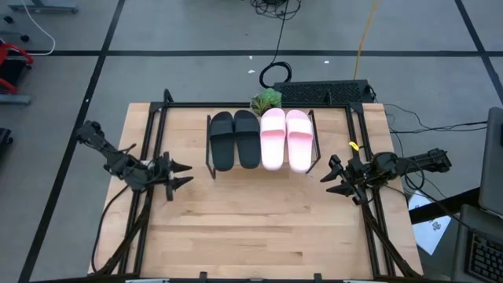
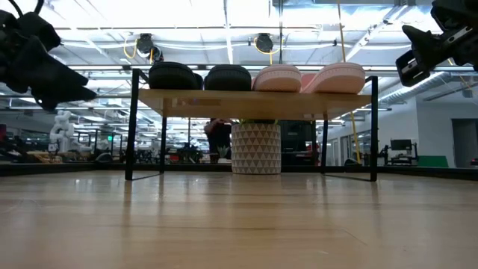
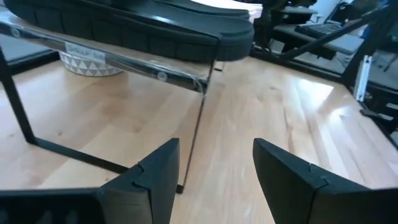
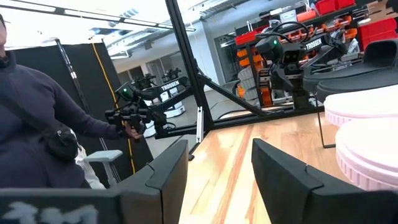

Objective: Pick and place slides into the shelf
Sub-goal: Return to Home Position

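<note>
Pale wood plank on black wire legs: shelf (image 2: pixel 254 103), standing toward the far middle of the counter (image 1: pixel 251 236); all four slides lie on its top, side by side, touching or nearly so; black pair (image 1: pixel 234 140) on the robot's left half, pink pair (image 1: pixel 287 140) on the right half; long axes parallel, running front to back across the counter.

Left gripper (image 1: pixel 189 174): released, nothing between its fingers; held above the counter just off the shelf's left front leg, pointing in at it; nearer the black pair.

Right gripper (image 1: pixel 327 182): released, likewise empty; just off the shelf's right front corner, pointing in; nearer the pink pair.

Governing relation: the shelf sits between the two grippers, each tip aimed at it; judged that nothing is left to place, so any withdrawal should go outward and away from the wire legs.

Obscured: the low view shows only the slides' rounded ends; the plank surface under them is covered from above; the right wrist view cuts the pink pair at its edge; a pot (image 2: pixel 256 148) behind the shelf is part hidden; a person (image 4: pixel 37 124) shows beyond the counter, cut off.
</note>
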Controlling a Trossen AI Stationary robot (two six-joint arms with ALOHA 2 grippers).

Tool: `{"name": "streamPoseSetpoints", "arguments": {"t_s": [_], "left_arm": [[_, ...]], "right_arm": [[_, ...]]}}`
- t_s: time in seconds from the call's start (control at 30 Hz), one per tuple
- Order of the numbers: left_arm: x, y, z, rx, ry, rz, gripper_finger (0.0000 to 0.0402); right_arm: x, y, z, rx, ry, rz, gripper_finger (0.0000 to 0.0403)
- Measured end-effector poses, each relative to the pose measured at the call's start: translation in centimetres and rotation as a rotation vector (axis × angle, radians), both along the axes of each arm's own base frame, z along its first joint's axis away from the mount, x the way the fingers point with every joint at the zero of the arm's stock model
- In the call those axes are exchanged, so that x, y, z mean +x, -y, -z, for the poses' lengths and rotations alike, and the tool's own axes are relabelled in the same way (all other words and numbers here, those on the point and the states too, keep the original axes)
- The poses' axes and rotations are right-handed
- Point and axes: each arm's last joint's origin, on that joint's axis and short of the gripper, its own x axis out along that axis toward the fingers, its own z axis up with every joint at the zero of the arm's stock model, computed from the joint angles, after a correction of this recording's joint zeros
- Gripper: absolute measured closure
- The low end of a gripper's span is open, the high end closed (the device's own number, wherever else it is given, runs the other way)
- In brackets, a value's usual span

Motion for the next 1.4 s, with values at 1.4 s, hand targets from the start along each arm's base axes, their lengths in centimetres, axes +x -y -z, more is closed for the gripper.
{"name": "streamPoseSetpoints", "arguments": {"t_s": [1.4], "left_arm": [[0.6,-1.6,-0.9,-0.028,0.088,0.072,0.0197]], "right_arm": [[0.1,0.2,0.6,-0.042,-0.048,-0.014,0.0234]]}}
